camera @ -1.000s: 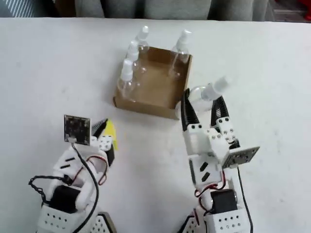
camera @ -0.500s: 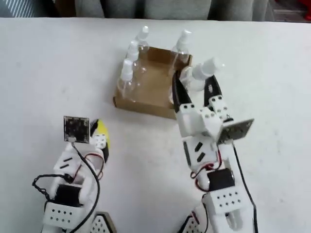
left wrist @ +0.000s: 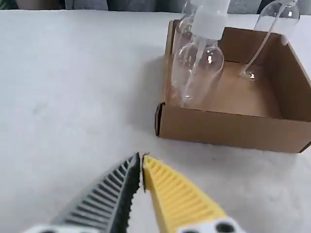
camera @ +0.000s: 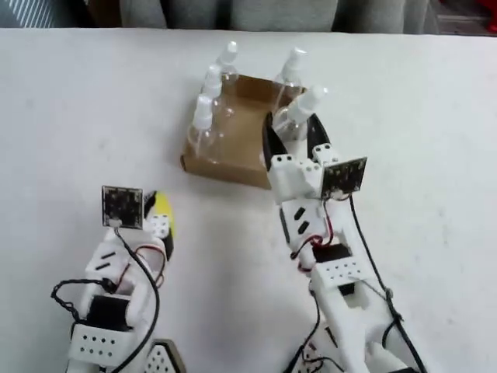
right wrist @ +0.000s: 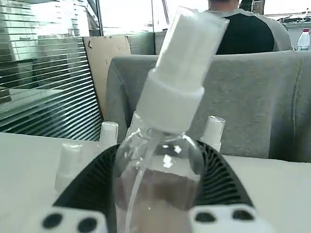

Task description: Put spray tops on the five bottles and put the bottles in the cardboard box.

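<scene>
The cardboard box (camera: 225, 167) sits at the middle back of the table. Three clear bottles with white spray tops stand along its left side (camera: 203, 116), and another bottle (camera: 291, 68) stands at its far right corner. My right gripper (camera: 291, 134) is shut on a fifth spray-topped bottle (camera: 301, 107), held tilted over the box's right front part. In the right wrist view that bottle (right wrist: 163, 165) stands between the black fingers. My left gripper (left wrist: 141, 162) is shut on nothing, low over the table in front of the box (left wrist: 228, 128), near a boxed bottle (left wrist: 197, 63).
The white table (camera: 93, 101) lies bare to the left and right of the box. The left arm's base and cables sit at the near left edge. Grey seating lines the far side of the table.
My right gripper has carried the bottle from just right of the box's front corner, up and left, to above the box's right side. The left gripper barely moved.
</scene>
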You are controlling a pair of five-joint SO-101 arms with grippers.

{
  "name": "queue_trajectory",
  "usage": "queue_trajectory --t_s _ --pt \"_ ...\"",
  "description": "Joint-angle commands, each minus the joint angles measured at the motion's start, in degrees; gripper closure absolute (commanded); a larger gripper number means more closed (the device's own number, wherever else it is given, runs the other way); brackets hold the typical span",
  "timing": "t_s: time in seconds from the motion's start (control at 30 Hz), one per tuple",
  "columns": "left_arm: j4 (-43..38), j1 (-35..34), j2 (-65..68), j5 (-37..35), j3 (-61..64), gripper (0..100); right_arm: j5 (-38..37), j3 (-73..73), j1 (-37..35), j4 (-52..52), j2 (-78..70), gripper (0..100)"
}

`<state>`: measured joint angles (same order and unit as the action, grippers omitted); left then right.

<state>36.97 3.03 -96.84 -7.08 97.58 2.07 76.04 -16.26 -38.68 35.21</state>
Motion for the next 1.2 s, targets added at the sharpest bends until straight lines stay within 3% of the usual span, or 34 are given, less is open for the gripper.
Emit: queue_trajectory --t_s 0.0,0.47,0.8,1.17 --pt "0.79 -0.22 -0.31 3.16 -0.18 98 -0.35 -6.42 -0.4 -2.24 -3.12 98.3" --pt "2.73 -0.48 -0.31 5.27 -0.18 98 -0.35 -13.36 -1.01 -3.12 -15.87 98.3" --pt "2.81 -0.48 -0.31 5.27 -0.18 98 -0.35 -13.01 -0.66 -17.89 -27.12 98.3" --pt "2.81 -0.48 -0.31 5.27 -0.18 98 -0.35 -11.16 -0.57 -20.88 -28.97 98.3"
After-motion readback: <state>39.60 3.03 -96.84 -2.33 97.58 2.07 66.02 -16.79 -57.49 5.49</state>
